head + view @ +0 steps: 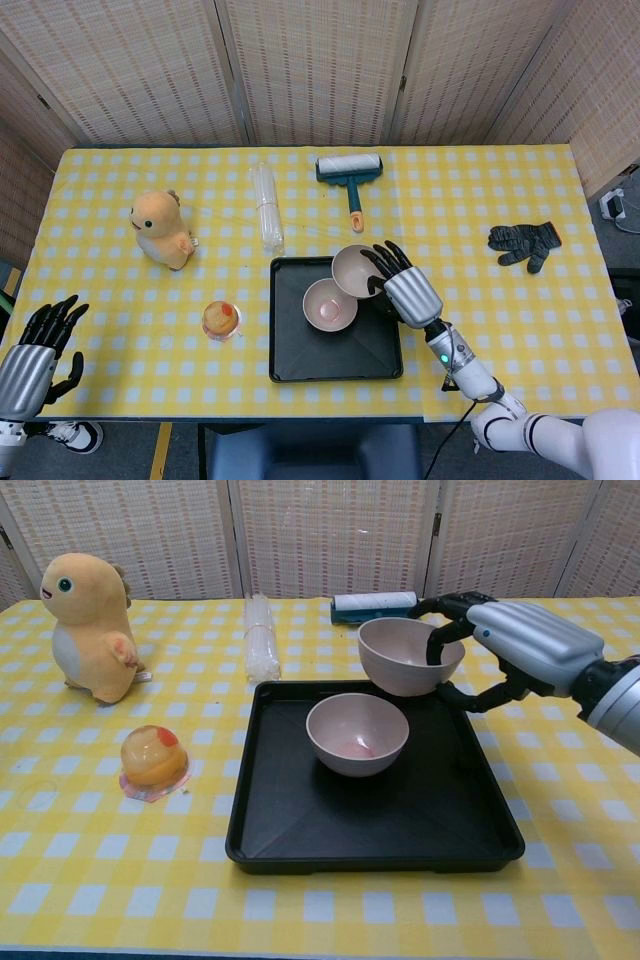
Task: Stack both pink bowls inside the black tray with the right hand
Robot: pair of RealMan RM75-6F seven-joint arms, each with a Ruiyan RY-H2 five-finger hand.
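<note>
Chest view is showing the black tray [300,830] lying nearest on the yellow checked tablecloth [80,880], with one pink bowl [357,733] sitting upright in its far half, a faint reddish mark showing in its bottom. Just behind and above it, the right hand [510,645] is gripping the second pink bowl [408,655] by its rim, fingers hooking inside, holding it in the air over the tray's far edge. Left of the tray a jelly cup [154,760] is resting; farther back a yellow plush toy [92,625], a bundle of clear plastic-wrapped straws [262,640] and a lint roller [375,603] are lying. In head view the left hand [40,350] is hanging off the table's near corner, fingers spread, holding nothing.
</note>
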